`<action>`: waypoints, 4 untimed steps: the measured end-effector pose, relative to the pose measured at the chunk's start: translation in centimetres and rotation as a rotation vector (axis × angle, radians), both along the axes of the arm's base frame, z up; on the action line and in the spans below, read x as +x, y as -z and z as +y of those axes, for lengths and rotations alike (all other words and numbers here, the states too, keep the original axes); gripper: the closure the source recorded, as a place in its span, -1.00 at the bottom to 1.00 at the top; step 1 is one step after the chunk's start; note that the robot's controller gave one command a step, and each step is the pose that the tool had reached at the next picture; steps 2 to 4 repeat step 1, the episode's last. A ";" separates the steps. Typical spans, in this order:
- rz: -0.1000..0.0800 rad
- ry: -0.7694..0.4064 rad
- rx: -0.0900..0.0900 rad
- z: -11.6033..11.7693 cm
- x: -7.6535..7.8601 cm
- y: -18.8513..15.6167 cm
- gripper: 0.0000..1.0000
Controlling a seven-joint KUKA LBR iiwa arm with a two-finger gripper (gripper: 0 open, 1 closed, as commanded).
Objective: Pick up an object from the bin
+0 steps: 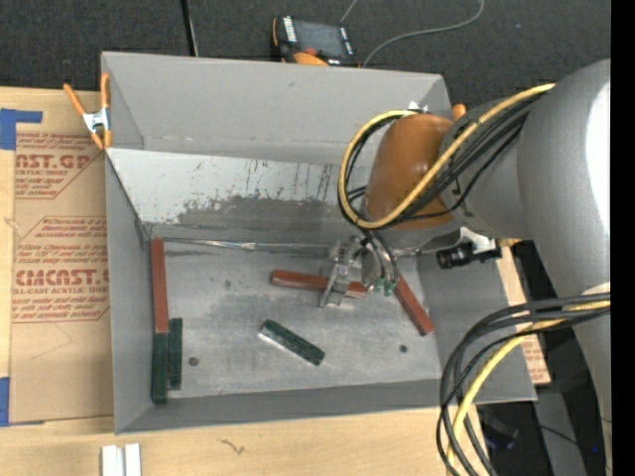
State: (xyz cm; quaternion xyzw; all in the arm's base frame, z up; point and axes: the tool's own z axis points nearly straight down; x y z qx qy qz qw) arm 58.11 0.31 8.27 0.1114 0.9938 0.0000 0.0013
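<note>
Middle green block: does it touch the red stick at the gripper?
Apart: camera view shows bare floor between green block and red stick.

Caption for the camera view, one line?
Hand low over flat red-brown stick in the grey metal bin; dark green bar nearby.

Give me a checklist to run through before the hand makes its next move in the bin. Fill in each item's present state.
1. Hand over a thing: the hand is at the right end of the red-brown bar in mid-bin. Ok.
2. That bar gripped: cannot tell.
3. Room on the hand's other side: the slanted red bar lies close by. Not ok.
4. Loose green bar: lies apart, lower in the view. Ok.
5. Left-wall red bar and left-wall green bar: lie far from the hand. Ok.
</note>
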 end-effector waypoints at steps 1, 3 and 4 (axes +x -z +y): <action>-0.008 -0.001 0.001 0.1 0.2 -10.6 1.00; -0.008 -0.001 0.001 0.1 0.2 -10.6 1.00; -0.008 -0.001 0.001 0.1 0.2 -10.6 1.00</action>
